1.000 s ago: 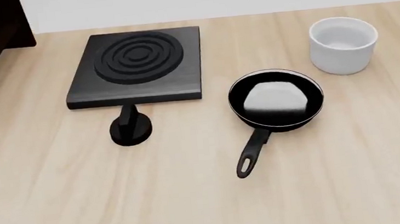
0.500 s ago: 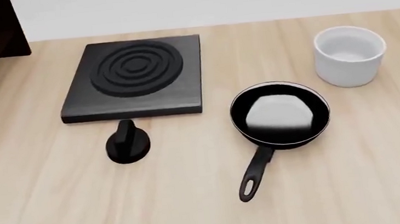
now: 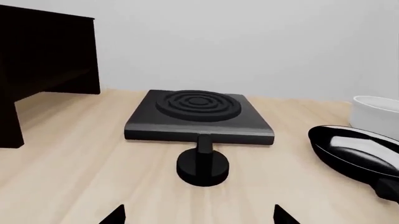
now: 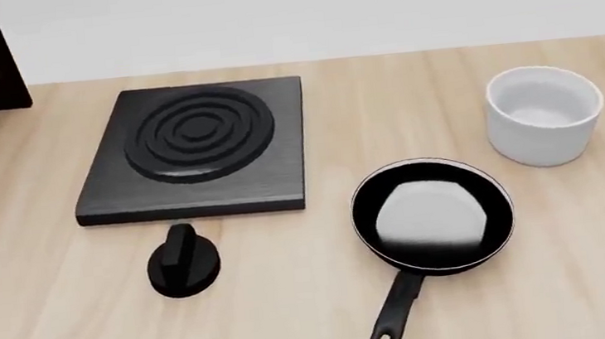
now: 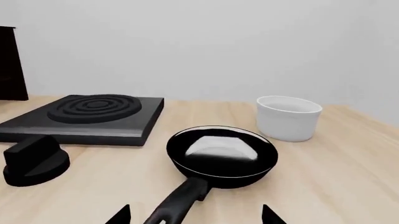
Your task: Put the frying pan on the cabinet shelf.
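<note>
Task not started: the frying pan (image 4: pixel 433 215) is sitting flat on the counter (image 4: pixel 578 268) toward its near edge, handle pointed at the robot, ungrasped. Beside it stand the white cup (image 4: pixel 544 115), the burner plate (image 4: pixel 195 149) and a black knob (image 4: pixel 183 266). The cabinet shelf (image 3: pixel 44 70) is seen at the far left corner, well apart from the pan. Left gripper (image 3: pixel 196 215) and right gripper (image 5: pixel 194 215) are both spread and empty, only fingertips showing. Remaining: grasp, lift, carry left, place.
</note>
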### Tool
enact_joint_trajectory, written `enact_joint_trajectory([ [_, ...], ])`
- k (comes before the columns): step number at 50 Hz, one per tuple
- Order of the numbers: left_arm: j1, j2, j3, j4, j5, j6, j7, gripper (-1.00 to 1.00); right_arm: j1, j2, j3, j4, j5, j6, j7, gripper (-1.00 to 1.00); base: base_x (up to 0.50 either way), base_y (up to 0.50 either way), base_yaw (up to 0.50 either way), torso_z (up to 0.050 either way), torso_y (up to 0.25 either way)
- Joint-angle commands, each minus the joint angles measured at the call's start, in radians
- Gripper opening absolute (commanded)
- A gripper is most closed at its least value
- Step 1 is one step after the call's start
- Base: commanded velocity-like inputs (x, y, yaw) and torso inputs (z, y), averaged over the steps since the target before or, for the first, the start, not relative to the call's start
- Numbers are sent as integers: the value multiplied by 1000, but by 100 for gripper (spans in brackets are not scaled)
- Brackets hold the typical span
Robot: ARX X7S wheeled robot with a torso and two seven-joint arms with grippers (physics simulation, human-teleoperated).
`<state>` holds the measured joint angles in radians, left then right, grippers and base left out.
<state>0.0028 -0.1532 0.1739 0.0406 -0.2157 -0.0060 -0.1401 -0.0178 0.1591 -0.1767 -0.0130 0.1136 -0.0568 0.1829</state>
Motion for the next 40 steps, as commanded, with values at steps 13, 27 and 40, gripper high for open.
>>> enact_joint_trajectory([
  [13,0,-12,22,14,-17,-4,-10,100,-3,13,-8,-7,15,-7,18,100,267,-129,0,0,0],
  [27,4,-15,37,27,-23,-6,-18,100,-8,22,-7,-21,25,-14,31,100,303,-235,0,0,0],
  [40,9,-23,56,46,-28,-12,-20,100,-10,29,-12,-36,30,-13,41,100,281,-386,0,0,0],
])
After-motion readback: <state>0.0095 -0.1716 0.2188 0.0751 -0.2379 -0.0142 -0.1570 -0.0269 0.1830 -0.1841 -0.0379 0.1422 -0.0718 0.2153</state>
